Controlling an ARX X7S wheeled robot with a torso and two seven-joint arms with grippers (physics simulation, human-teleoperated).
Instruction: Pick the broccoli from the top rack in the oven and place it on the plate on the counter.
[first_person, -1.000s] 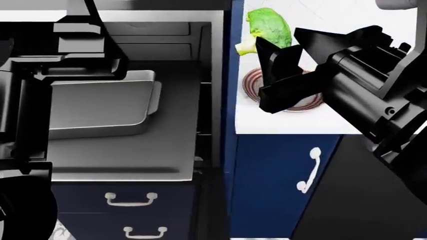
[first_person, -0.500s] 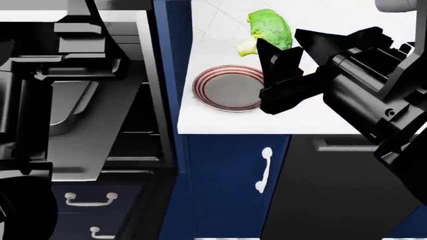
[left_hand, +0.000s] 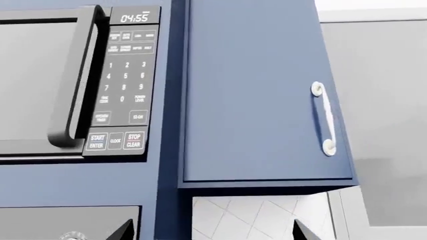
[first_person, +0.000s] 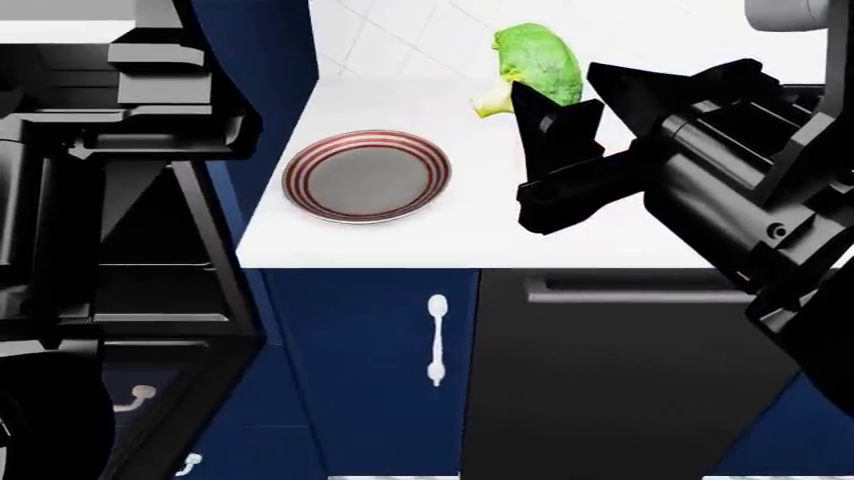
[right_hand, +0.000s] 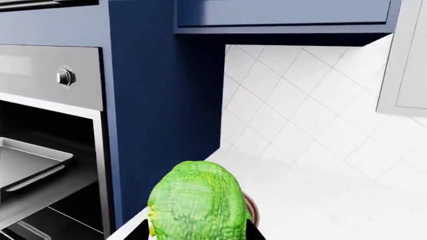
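The broccoli (first_person: 537, 58), a bright green floret with a pale stem, is held in the air by my right gripper (first_person: 561, 88), which is shut on it. It hangs over the white counter (first_person: 601, 240), to the right of and beyond the plate (first_person: 367, 176) with red and white rings. The right wrist view shows the broccoli (right_hand: 197, 205) filling the gap of the right gripper (right_hand: 197, 235), with a sliver of the plate (right_hand: 250, 207) behind it. There the oven (right_hand: 53, 70) stands open; the top rack (right_hand: 57, 192) lies under a tray. My left gripper (left_hand: 213, 235) is open and holds nothing.
A silver baking tray (right_hand: 27, 165) sits in the oven cavity. Below the counter are a navy cabinet door (first_person: 387, 370) with a white handle and a dark appliance front (first_person: 627, 380). A microwave (left_hand: 67, 75) and a navy wall cabinet (left_hand: 267, 100) are ahead of the left wrist.
The head view has swung right: the oven and tray slid out to the left, and the plate and counter moved left in the view. The right gripper still holds the broccoli.
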